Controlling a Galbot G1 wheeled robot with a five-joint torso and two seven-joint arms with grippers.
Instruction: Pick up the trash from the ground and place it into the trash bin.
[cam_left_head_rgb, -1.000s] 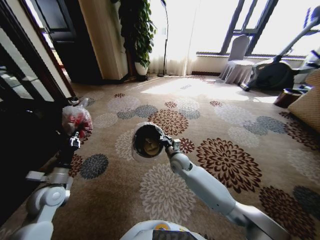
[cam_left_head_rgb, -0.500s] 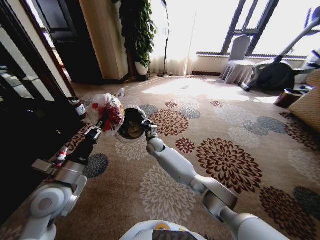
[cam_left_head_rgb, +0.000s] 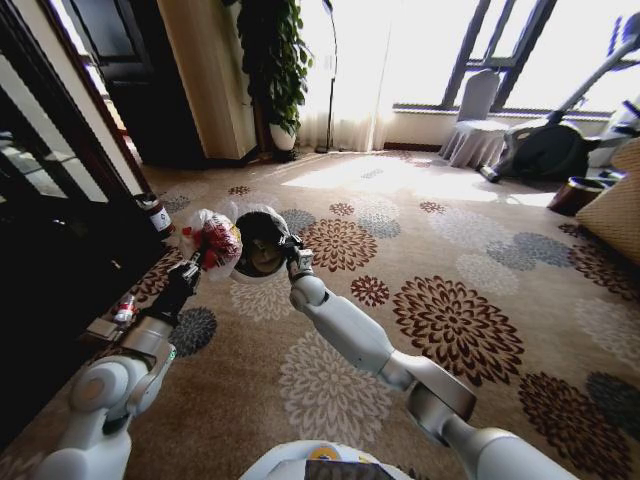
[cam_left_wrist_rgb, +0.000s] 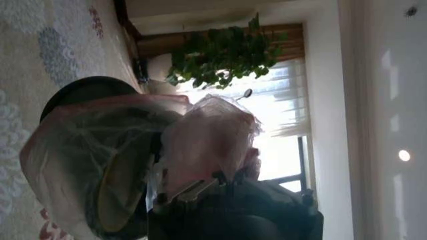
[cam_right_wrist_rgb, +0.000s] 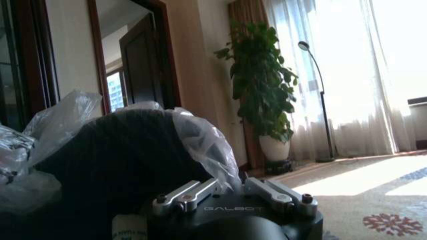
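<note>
In the head view my left gripper (cam_left_head_rgb: 200, 256) is shut on the trash (cam_left_head_rgb: 211, 240), a crumpled clear plastic bag with red print, held above the carpet. It touches the rim of the trash bin (cam_left_head_rgb: 262, 244), a small black bin with a pale liner, lifted and tipped so its mouth faces me. My right gripper (cam_left_head_rgb: 294, 253) is shut on the bin's rim. In the left wrist view the trash (cam_left_wrist_rgb: 208, 142) sits against the lined bin (cam_left_wrist_rgb: 93, 160). The right wrist view shows the bin (cam_right_wrist_rgb: 127, 155) above my right gripper (cam_right_wrist_rgb: 227, 196).
A dark red can (cam_left_head_rgb: 155, 215) and a small bottle (cam_left_head_rgb: 125, 308) are on the carpet by the dark furniture (cam_left_head_rgb: 50, 260) at the left. A potted plant (cam_left_head_rgb: 275, 70), a covered chair (cam_left_head_rgb: 478, 125) and an exercise machine (cam_left_head_rgb: 550, 145) stand far off.
The right arm carried the bin up and to the left. The left gripper brought the trash rightward until it met the bin's rim.
</note>
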